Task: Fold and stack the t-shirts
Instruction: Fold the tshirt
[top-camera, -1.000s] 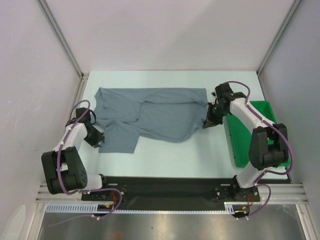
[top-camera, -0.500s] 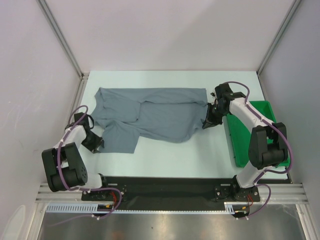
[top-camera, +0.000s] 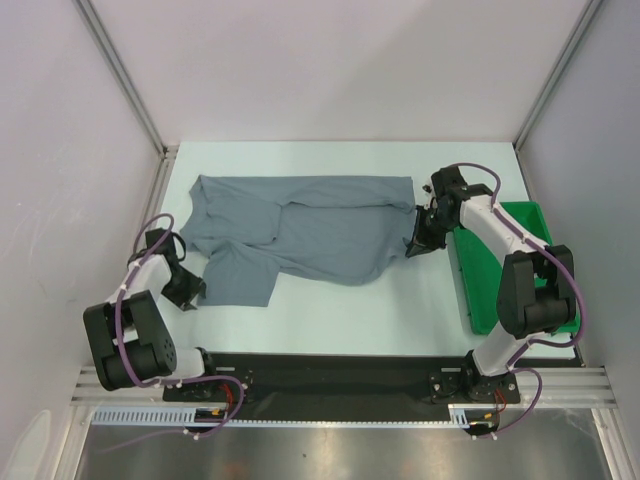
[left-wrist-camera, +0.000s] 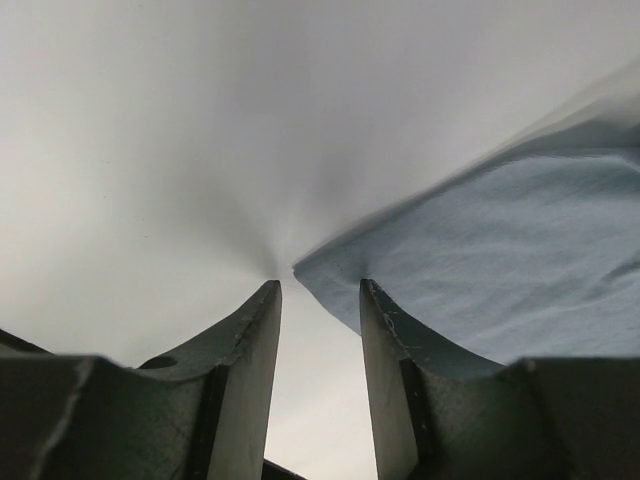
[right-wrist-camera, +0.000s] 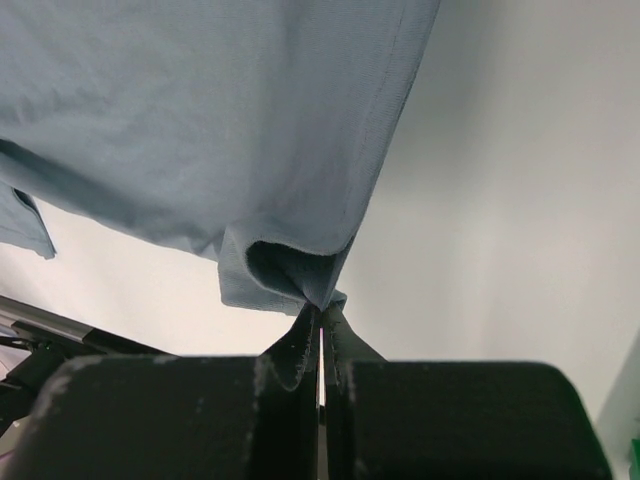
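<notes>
One slate blue-grey t-shirt (top-camera: 320, 230) lies spread and rumpled across the middle of the table. My left gripper (top-camera: 188, 290) sits at its near-left corner with the jaws open. In the left wrist view that cloth corner (left-wrist-camera: 305, 272) lies flat just ahead of the left gripper (left-wrist-camera: 320, 287), with bare table between the fingers. My right gripper (top-camera: 415, 245) is at the shirt's right edge. The right wrist view shows the right gripper (right-wrist-camera: 320, 308) shut on a pinched fold of the t-shirt (right-wrist-camera: 200, 110), which is lifted slightly there.
A green plastic tray (top-camera: 480, 290) stands at the right edge of the table, partly under the right arm. White enclosure walls and metal frame posts surround the table. Both arm bases sit on a black rail at the near edge.
The left gripper has opened, come down at the near-left shirt corner and moved a little toward the near left. The right gripper has held still on its fold.
</notes>
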